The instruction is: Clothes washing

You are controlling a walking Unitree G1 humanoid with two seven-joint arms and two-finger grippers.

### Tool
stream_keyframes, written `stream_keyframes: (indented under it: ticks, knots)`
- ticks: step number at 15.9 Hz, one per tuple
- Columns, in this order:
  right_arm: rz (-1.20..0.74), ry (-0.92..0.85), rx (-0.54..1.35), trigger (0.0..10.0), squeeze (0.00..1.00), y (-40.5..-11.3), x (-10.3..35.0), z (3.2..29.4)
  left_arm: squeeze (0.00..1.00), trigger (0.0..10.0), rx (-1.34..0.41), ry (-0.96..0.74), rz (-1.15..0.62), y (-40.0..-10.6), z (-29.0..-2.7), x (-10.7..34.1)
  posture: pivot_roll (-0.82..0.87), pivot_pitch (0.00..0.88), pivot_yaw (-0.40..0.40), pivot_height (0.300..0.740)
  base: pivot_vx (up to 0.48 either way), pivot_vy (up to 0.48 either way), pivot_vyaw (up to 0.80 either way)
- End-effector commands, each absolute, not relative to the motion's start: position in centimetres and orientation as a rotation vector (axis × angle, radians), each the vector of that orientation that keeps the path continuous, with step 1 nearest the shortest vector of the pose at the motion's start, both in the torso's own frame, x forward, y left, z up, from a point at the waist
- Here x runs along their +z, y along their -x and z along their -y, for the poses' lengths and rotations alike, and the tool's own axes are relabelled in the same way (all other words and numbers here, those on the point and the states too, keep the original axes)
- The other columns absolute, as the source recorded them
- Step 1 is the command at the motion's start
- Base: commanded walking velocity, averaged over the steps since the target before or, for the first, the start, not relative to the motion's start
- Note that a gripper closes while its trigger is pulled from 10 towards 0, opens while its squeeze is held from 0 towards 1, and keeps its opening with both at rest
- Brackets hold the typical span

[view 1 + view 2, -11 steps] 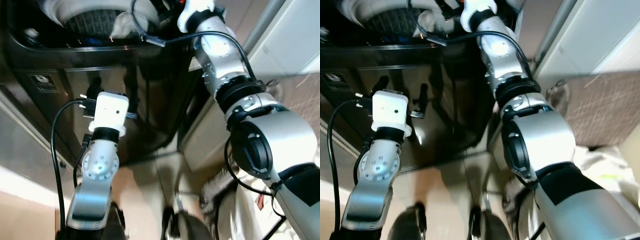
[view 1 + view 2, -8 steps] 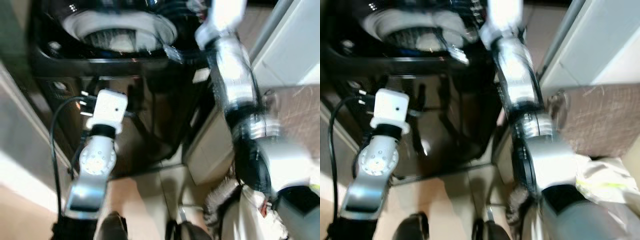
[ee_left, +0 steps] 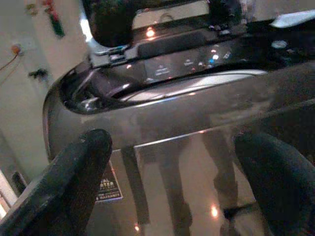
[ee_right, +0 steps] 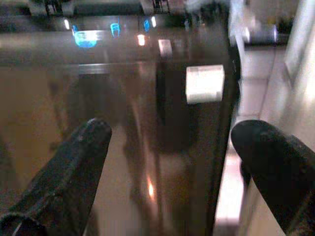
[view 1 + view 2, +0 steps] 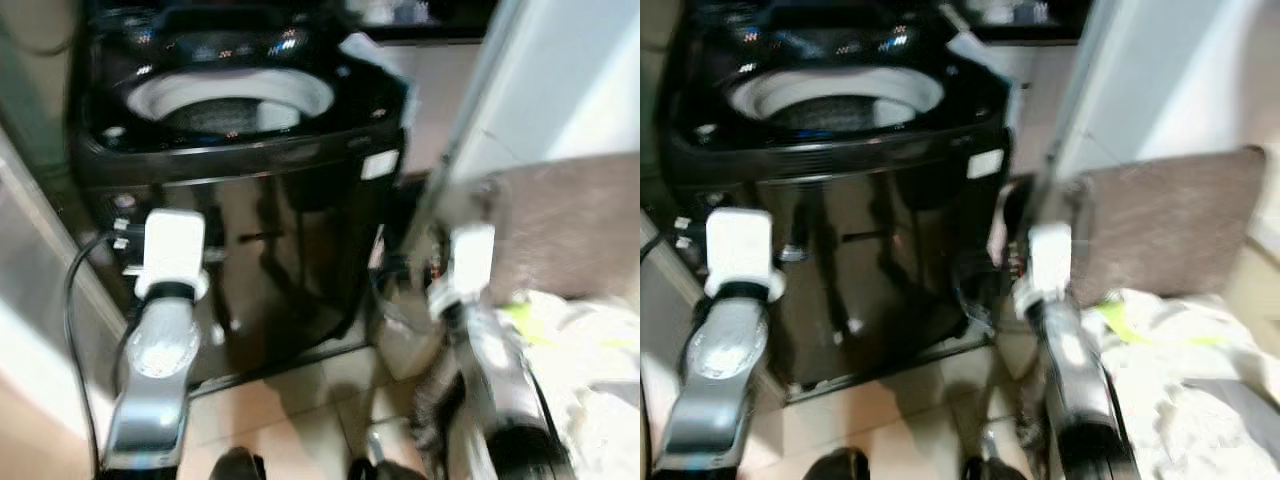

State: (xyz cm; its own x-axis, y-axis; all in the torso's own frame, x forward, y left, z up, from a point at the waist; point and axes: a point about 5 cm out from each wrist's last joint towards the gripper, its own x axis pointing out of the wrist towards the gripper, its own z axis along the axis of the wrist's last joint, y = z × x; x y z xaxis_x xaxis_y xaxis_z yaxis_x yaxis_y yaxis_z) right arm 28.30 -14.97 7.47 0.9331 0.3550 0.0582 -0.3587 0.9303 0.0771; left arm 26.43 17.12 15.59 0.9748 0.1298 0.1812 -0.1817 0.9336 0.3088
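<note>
A black top-loading washing machine [image 5: 250,200] stands in front of me, lid up, its white-rimmed drum opening [image 5: 230,100] in view; what lies inside is too blurred to tell. My left gripper [image 3: 172,187] is held low before the washer's glossy front, open, with nothing between its fingers [image 3: 74,177]. My right gripper [image 4: 172,172] is lowered by the washer's front right corner, open and empty too, facing a white label [image 4: 204,83]. A pile of white clothes [image 5: 1180,380] lies at my right.
A brown ribbed panel [image 5: 1160,220] leans to the right of the washer, under a white door or wall [image 5: 570,80]. A grey wall edge [image 5: 40,250] runs close on the left. Beige floor tiles [image 5: 300,420] lie at the washer's foot.
My right arm has come down from over the drum opening to the washer's front right corner. The white thing seen in the drum opening is still there. The camera has shifted.
</note>
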Motion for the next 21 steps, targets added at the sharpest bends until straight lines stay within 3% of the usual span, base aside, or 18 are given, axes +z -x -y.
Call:
stream_keyframes:
  ticks: [1, 4, 10, 14, 21]
  knots:
    - [0.064, -0.068, 0.417, 10.0, 0.00, -28.8, 8.6, 14.6, 0.00, 10.0, 0.136, -0.335, 0.178, -25.9, -16.2, 16.0, 0.01, 0.008, -0.030, 0.740, 0.000, 0.000, 0.00]
    - [0.011, -0.006, 0.420, 10.0, 0.00, -29.0, 8.2, 14.4, 0.00, 10.0, 0.127, -0.319, 0.138, -25.4, -15.6, 14.9, 0.03, 0.012, -0.051, 0.740, 0.000, 0.000, 0.00]
    - [0.150, 0.124, 0.490, 10.0, 0.00, -31.1, 12.2, 11.8, 0.00, 10.0, 0.127, -0.313, 0.171, -26.2, -15.5, 15.4, 0.04, 0.001, -0.059, 0.740, 0.000, 0.000, 0.00]
    - [0.173, 0.152, 0.462, 10.0, 0.00, -30.8, 12.2, 12.0, 0.00, 10.0, 0.046, -0.290, 0.188, -26.7, -15.2, 15.2, 0.02, 0.006, -0.047, 0.740, 0.000, 0.000, -0.69]
    - [0.164, 0.143, 0.166, 10.0, 0.00, -31.1, 12.4, 15.6, 0.00, 10.0, -0.118, -0.323, 0.247, -28.0, -13.4, 15.9, -0.03, 0.012, 0.005, 0.740, 0.000, 0.000, -0.69]
